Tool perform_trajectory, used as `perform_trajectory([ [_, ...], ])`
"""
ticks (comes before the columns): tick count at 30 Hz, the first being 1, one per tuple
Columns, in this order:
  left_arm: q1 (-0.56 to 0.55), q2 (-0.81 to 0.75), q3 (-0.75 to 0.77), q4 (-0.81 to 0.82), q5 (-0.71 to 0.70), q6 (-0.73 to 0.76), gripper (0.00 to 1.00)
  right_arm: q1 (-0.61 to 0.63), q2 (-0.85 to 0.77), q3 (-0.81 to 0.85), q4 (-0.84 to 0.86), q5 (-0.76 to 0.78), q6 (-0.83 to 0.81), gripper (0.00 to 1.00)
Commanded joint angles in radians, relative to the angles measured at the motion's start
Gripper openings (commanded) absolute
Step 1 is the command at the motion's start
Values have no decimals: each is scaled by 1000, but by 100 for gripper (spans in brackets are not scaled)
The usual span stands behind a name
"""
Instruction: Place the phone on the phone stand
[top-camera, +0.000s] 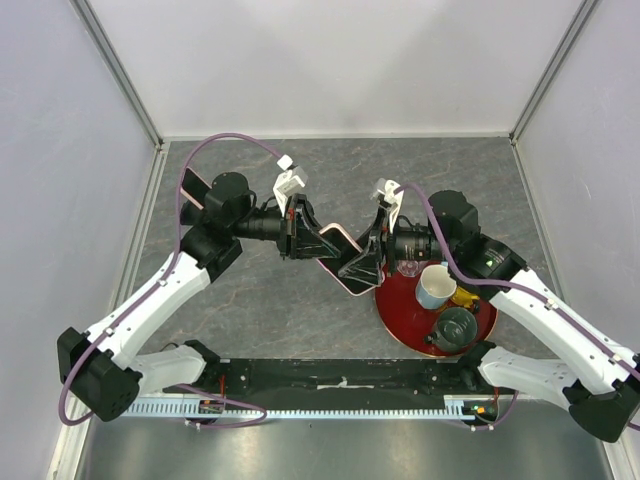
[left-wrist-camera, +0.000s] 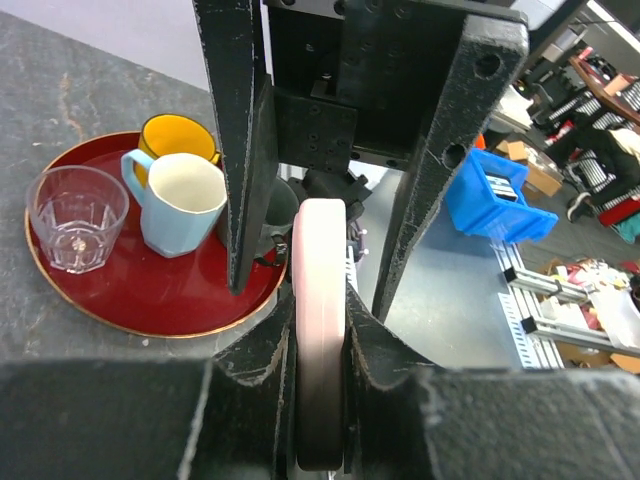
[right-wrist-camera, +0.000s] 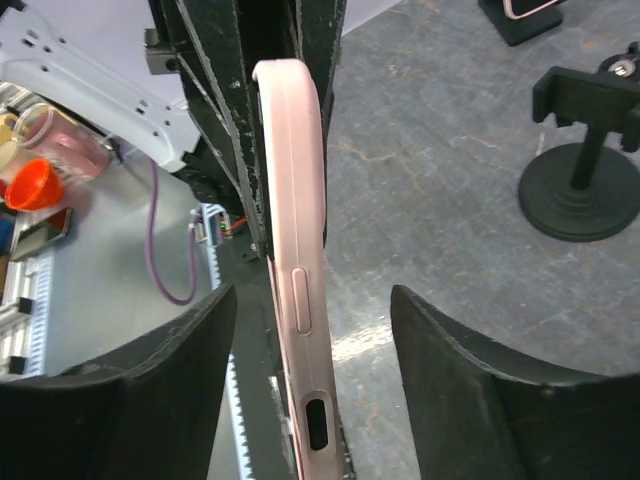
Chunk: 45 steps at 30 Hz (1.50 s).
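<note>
The left gripper (left-wrist-camera: 320, 345) clamps the pink phone (right-wrist-camera: 295, 200) edge-up; the right gripper (right-wrist-camera: 312, 305) has its jaws apart around the other end. The phone stand (right-wrist-camera: 580, 195) sits well apart, open table (right-wrist-camera: 430, 150) around its base.

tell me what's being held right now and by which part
The left gripper pinches the pink phone by its flat faces near one end; the right gripper stands open around it, gripping nothing.
</note>
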Motion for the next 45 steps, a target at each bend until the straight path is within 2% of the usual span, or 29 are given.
perform_trajectory([
  [1,-4,-23,70,-36,-75,52,2,-2,-4,-17,-31,44,-40,75],
  [2,-4,-23,70,-36,-69,50,2,-2,-4,-21,-36,45,-43,79],
  [7,-4,-6,79,-32,-37,36,2,-4,-9,-61,-44,53,-55,83],
  [10,-4,-1,73,7,25,12,2,-17,-7,-72,-38,-8,-64,73],
  [12,-4,-3,59,62,84,-16,2,-25,-4,-78,-24,-87,-63,54],
  [13,-4,-6,55,83,121,-25,2,-27,-3,-80,-13,-110,-57,37],
  [15,-4,-8,46,118,147,-43,2,-30,3,-81,-5,-179,-53,22],
  [16,-9,-6,46,128,176,-51,2,-30,5,-81,5,-193,-47,2],
  [18,-15,9,55,134,201,-68,2,-30,3,-81,7,-214,-44,0],
  [22,-23,26,62,134,230,-83,30,-31,-11,-75,18,-211,-38,0],
  [26,-23,17,59,134,232,-69,49,-39,-17,-74,18,-213,-35,0],
  [30,-23,25,62,129,232,-72,50,-40,-9,-75,19,-217,-29,0],
  [32,-24,29,65,123,230,-68,44,-40,-6,-72,22,-216,-26,0],
  [38,-24,37,78,74,203,-37,37,-40,20,-66,15,-223,-20,0],
  [45,-24,34,99,-27,157,41,43,-41,40,-52,-2,-223,-24,0],
])
